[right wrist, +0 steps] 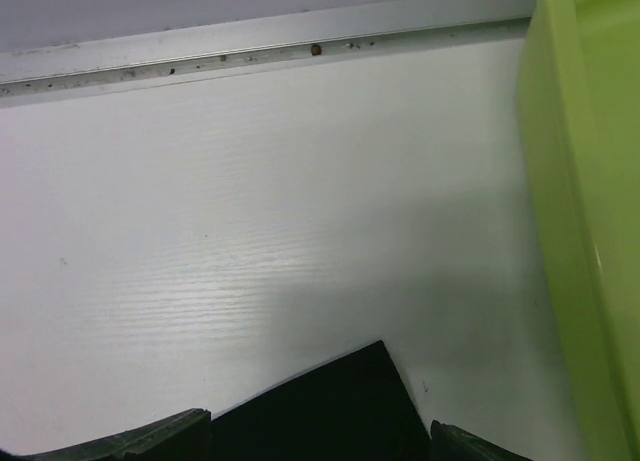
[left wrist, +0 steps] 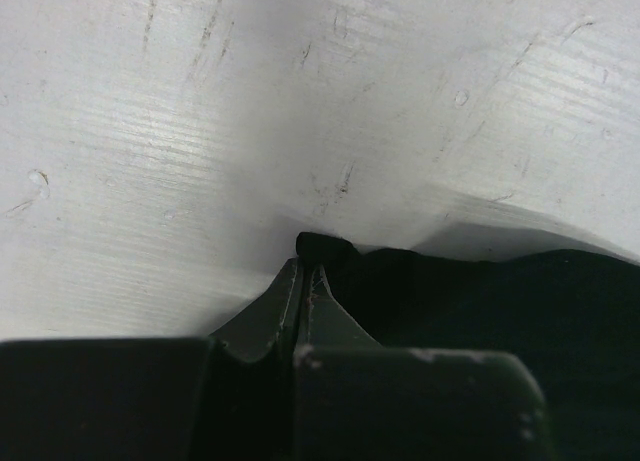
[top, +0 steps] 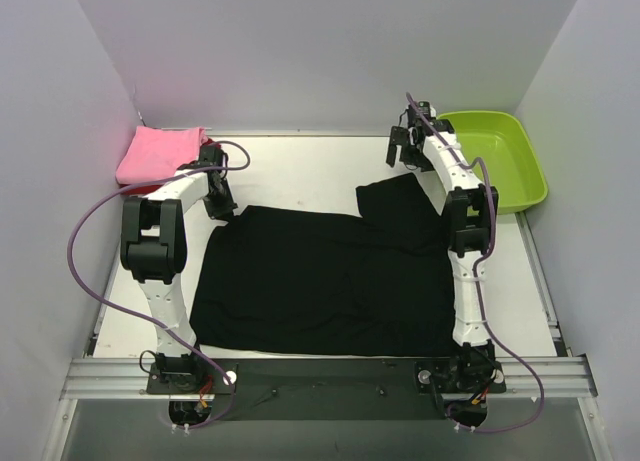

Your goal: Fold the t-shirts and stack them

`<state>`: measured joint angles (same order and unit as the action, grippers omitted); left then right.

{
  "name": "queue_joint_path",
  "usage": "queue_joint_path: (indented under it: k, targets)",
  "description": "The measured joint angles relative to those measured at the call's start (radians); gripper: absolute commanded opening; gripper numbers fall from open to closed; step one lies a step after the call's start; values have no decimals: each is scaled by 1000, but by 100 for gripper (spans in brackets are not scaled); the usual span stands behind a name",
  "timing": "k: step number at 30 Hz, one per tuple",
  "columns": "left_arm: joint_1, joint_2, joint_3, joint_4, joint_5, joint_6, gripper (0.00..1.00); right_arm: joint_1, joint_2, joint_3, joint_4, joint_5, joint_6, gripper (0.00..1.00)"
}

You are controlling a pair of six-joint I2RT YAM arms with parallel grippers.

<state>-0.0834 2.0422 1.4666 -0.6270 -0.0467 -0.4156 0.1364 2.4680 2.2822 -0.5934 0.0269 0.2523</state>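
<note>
A large black t-shirt (top: 330, 281) lies spread flat across the middle of the table, with one sleeve (top: 400, 206) pointing to the far right. My left gripper (top: 222, 205) is low at the shirt's far left corner. In the left wrist view its fingertips (left wrist: 308, 269) are pressed together, with a small bunch of black cloth (left wrist: 326, 247) pinched at their tips. My right gripper (top: 403, 147) hangs open above the table just beyond the sleeve. Its two fingers (right wrist: 150, 443) stand wide apart and hold nothing, and the sleeve's black corner (right wrist: 345, 406) lies on the table below them. A folded pink t-shirt (top: 160, 153) rests at the far left.
A lime-green plastic tub (top: 495, 156) stands at the far right, its wall (right wrist: 580, 231) close to my right gripper. White walls enclose the table on three sides, and a metal rail (right wrist: 250, 46) runs along the back edge.
</note>
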Motion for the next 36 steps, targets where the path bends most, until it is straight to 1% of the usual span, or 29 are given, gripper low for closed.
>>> queue_joint_path:
  k: [8, 19, 31, 36]
  targets:
    - [0, 0, 0, 0, 0, 0, 0, 26, 25, 43, -32, 8, -38, 92]
    - [0, 0, 0, -1, 5, 0, 0, -37, 98, 119, -118, -17, -8, 92]
    - [1, 0, 0, -1, 7, 0, 0, -52, 148, 170, -144, -157, 67, 88]
    - [2, 0, 0, -3, 7, 0, 0, -52, 155, 180, -146, -175, 85, 86]
